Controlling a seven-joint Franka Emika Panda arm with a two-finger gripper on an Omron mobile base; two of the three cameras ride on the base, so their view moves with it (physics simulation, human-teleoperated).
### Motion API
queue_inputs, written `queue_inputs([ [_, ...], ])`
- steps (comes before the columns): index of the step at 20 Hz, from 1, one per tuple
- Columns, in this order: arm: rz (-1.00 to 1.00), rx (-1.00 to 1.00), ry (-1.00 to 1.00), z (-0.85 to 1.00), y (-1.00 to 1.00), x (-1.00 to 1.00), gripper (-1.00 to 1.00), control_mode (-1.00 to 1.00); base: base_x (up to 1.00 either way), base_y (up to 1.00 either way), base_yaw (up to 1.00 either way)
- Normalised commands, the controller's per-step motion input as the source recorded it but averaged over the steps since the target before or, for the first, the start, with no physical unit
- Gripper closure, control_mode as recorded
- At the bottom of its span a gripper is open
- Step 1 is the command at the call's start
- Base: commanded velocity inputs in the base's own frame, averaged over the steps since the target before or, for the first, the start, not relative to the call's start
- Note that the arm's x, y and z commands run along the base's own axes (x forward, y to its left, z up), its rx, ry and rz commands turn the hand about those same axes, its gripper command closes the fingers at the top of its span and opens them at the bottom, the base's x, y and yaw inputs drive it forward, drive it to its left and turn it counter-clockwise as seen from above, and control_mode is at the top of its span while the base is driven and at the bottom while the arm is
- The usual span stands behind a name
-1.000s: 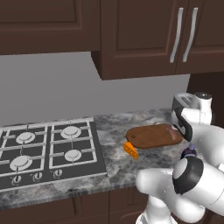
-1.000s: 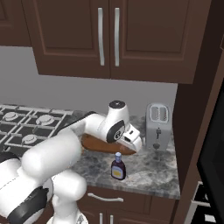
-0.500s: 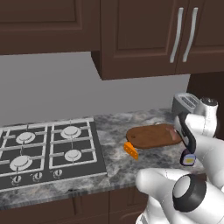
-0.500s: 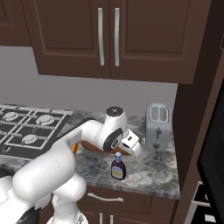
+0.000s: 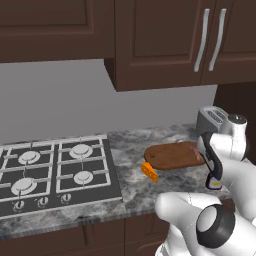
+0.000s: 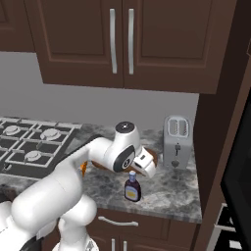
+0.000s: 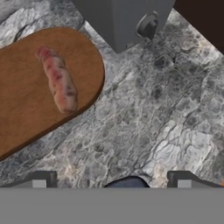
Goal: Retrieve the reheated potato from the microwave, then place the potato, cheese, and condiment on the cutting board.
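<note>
Dark navy cap first: the condiment [image 7: 127,182] pokes up at the bottom centre of the hand view, right between the two dark tips, so the jaws [image 7: 111,180] are spread wide on either side of it and not pinching anything yet. In the right base view the bottle sits on the speckled worktop [image 6: 166,188] at lower centre, just under the hand. Further back, the potato [image 7: 57,79] is already lying on the cutting board [image 7: 26,100] at the upper left of the hand view, so I'd say that part's done. Cheese [image 5: 149,171] is still off the board, just beside its left end in the left base view. Toaster [image 6: 176,142] at the back. Next move looks like dropping lower around the bottle and closing.
</note>
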Motion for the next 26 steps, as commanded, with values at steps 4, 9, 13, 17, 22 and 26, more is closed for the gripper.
queue_inputs([
  [4, -0.04, 0.0, 0.0, 0.01, 0.0, -0.06, -1.0, -1.0, 0.0, 0.0, 0.0],
  [9, -0.06, 0.0, 0.0, 0.06, -0.02, -0.2, -1.0, -1.0, 0.0, 0.0, 0.0],
  [13, -0.06, 0.0, 0.0, 0.05, 0.0, -0.19, -1.0, -1.0, 0.0, 0.0, 0.0],
  [17, -0.04, 0.0, 0.06, 0.02, 0.02, -0.09, -1.0, -1.0, 0.0, 0.0, 0.0],
  [22, -0.01, 0.0, 0.13, 0.01, 0.02, -0.02, -1.0, -1.0, 0.0, 0.0, 0.0],
  [26, 0.0, 0.05, 0.18, 0.0, 0.02, 0.03, -1.0, -1.0, 0.0, 0.0, 0.0],
])
